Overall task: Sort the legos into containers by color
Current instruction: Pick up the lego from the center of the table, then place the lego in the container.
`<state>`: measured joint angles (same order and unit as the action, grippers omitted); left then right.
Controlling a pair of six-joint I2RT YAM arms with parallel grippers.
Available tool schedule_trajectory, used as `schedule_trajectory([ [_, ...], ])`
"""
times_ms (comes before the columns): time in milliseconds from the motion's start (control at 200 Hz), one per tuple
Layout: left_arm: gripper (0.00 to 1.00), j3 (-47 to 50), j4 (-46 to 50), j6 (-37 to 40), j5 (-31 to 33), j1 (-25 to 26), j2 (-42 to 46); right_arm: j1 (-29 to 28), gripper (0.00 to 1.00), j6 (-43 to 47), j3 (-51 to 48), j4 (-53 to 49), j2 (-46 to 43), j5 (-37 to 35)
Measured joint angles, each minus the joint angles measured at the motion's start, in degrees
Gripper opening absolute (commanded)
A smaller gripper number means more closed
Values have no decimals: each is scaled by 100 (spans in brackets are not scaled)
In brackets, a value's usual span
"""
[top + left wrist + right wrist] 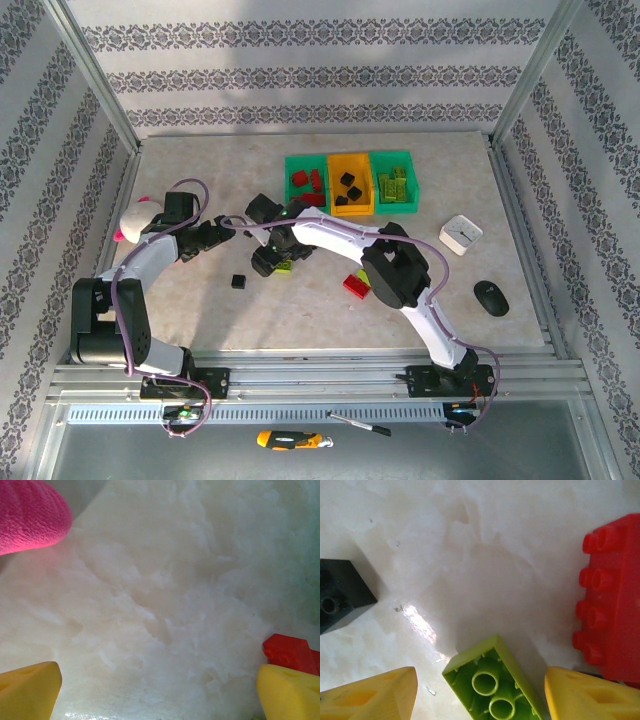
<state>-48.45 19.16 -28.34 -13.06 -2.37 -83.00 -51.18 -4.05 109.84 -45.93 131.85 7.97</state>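
1. legos (355, 286) lie in two lots. many sit sorted in the containers (352, 211) at the far middle of the table: red in the left one, black in the middle, lime in the right. a few lie loose near the arms.
2. left gripper (160, 695) hangs over bare table with its yellow fingers (30, 690) wide apart and nothing between them. the pink plush toy (30, 515) is at upper left, and a red lego (292, 652) lies just beside the right-hand finger.
3. right gripper (480, 695) has its jaws apart on either side of a lime lego (492, 682) lying underside up. table shows on both sides of it, so it is not clamped. a black lego (340, 600) lies to the left and a long red lego (610, 600) to the right.
4. the step in hand looks like the pick of the lime lego. the next move calls for a square squeeze on its sides, a lift clear of the long red lego, then a carry to the right-hand container.
5. the overhead view gives the containers and the route, but the arm partly covers the lime lego there. the right wrist view gives the gaps between fingers and lego.
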Motion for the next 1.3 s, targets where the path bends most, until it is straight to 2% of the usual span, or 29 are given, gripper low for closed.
schedule_trajectory([
  [260, 99, 0, 0, 2, 2, 0, 0, -190, 58, 131, 116, -367, 122, -457],
  [340, 99, 0, 0, 2, 0, 0, -4, -225, 49, 170, 149, -494, 219, -573],
  [620, 99, 0, 0, 15, -22, 0, -20, -260, 28, 149, 256, -697, 293, -800],
  [764, 99, -2, 17, 140, -101, 2, -20, -260, 26, 79, 136, -621, 166, -844],
  [884, 99, -2, 17, 245, -140, 74, -15, -258, 25, -83, -251, -483, -326, -852],
  [1029, 99, 66, -129, 391, -149, 350, 186, -177, 25, -380, -1045, -125, -1355, -850],
  [1304, 99, 284, -1049, 1049, -129, 1554, 837, 616, 24, -990, -2507, 680, -3141, -949],
])
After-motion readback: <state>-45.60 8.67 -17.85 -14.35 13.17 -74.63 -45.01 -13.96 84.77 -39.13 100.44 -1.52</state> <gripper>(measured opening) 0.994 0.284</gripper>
